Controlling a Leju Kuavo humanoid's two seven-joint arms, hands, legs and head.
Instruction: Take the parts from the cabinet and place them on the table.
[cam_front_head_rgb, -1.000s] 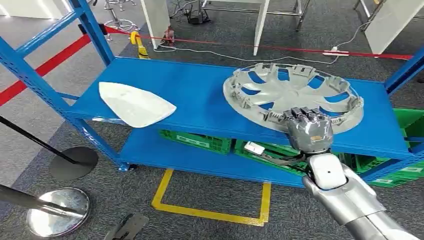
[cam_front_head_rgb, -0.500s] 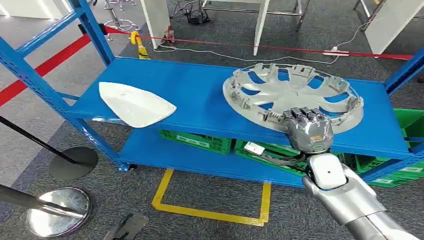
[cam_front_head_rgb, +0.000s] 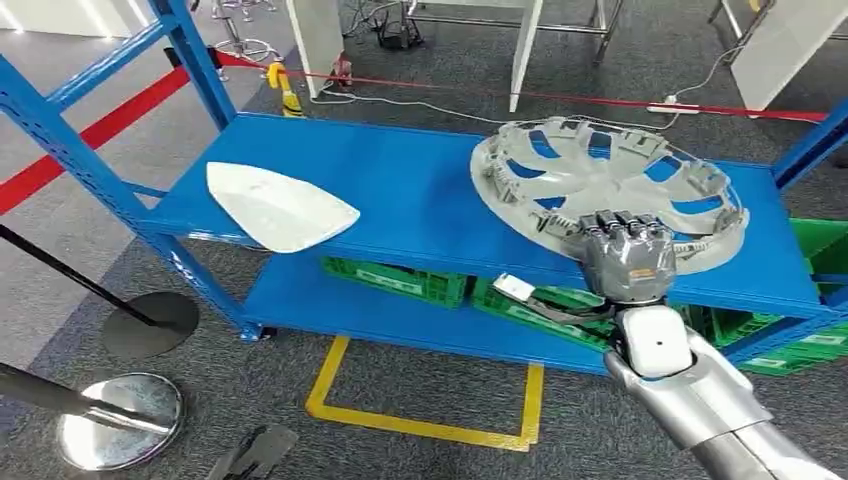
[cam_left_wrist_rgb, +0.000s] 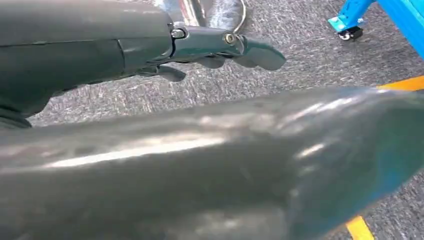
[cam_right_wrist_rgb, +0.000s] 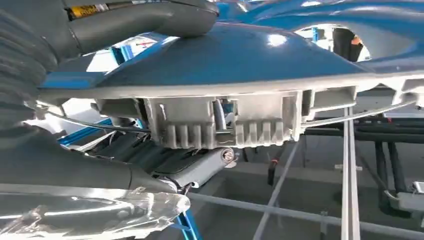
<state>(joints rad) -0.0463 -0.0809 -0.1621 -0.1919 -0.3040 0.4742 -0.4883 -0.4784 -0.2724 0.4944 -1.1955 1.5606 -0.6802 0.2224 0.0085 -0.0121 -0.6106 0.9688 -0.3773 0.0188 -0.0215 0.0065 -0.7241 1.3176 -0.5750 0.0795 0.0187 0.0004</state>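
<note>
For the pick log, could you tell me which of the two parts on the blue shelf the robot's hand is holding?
The grey spoked wheel cover on the shelf's right side: the right hand grips its near rim. The smooth white panel lies untouched at the left.

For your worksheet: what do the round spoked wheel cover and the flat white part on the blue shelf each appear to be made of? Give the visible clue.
Wheel cover: probably moulded plastic with a matte silver-grey finish; the thin spokes and the ribbed clips moulded along its rim suggest this.

White part: likely plastic too, smooth and slightly glossy, with a thin curved shell shape. Painted metal cannot be ruled out.

Shelf: seemingly blue-painted metal, flat with a soft sheen.
</note>
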